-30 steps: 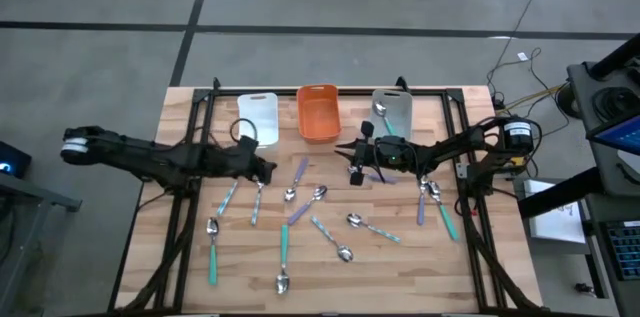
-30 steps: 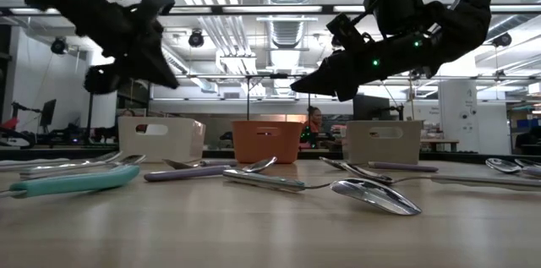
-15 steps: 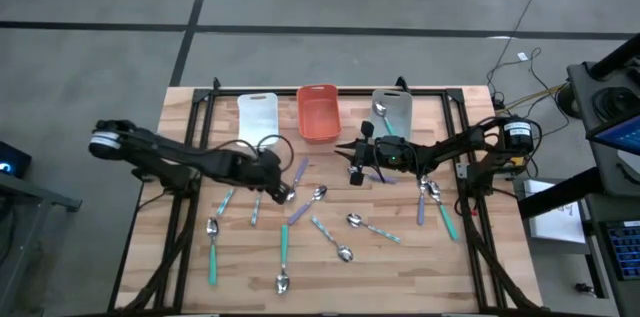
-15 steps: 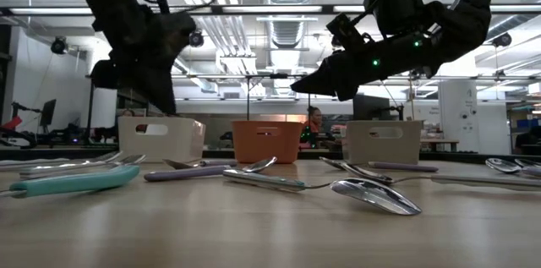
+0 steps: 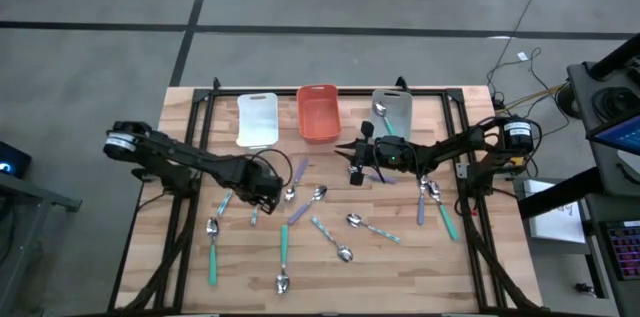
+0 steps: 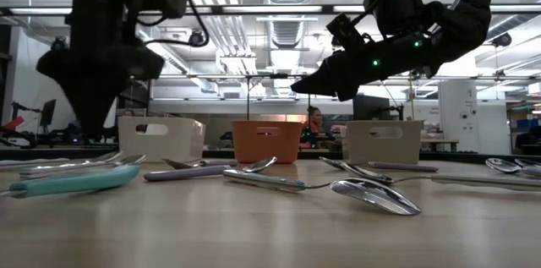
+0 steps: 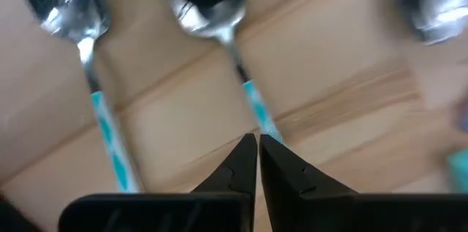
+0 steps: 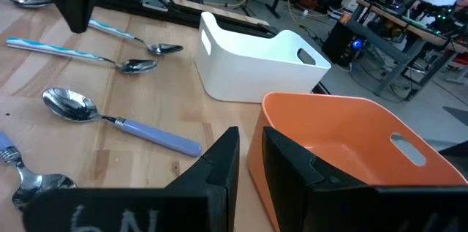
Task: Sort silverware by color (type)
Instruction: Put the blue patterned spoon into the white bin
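The left hand [image 7: 257,143] is seen clenched, empty, poised directly over the teal-patterned handle of a shiny metal spoon [image 7: 219,42] lying flat on the wooden bench [image 5: 400,267]. The right hand [image 5: 352,163] hangs near the orange rectangular bin [image 5: 318,117]; its grip cannot be told.

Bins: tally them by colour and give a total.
White bin: 1
Orange bin: 1
Grey bin: 1
Total: 3
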Controlling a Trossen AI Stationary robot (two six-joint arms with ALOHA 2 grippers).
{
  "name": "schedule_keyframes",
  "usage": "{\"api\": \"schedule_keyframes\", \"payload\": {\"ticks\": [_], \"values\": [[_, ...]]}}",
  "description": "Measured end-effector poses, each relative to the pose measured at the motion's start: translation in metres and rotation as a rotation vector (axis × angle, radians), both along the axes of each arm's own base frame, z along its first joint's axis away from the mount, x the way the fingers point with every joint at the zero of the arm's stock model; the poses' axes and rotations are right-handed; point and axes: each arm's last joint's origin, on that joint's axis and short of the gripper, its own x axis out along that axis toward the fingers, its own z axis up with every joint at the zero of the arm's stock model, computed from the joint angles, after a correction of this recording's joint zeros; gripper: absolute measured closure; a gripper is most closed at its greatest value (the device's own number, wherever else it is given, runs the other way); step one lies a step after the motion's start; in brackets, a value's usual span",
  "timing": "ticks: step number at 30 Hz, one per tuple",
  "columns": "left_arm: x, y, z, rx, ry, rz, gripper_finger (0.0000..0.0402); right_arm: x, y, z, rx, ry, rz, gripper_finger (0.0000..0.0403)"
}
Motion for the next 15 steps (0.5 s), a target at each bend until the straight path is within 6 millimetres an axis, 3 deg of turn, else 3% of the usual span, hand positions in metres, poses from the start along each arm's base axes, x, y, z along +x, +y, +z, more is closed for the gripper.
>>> {"api": "schedule_keyframes", "payload": {"ticks": [7,15], "values": [[-0.006,0.001,-0.012,0.01,0.036,0.017,0.0337,0.0,0.0,0.0,0.0,0.0,0.0,0.0351],[-0.001,-0.004,-0.014,0.043,-0.046,0.035,0.0256,0.0,0.0,0.0,0.0,0.001,0.0,0.0351]]}}
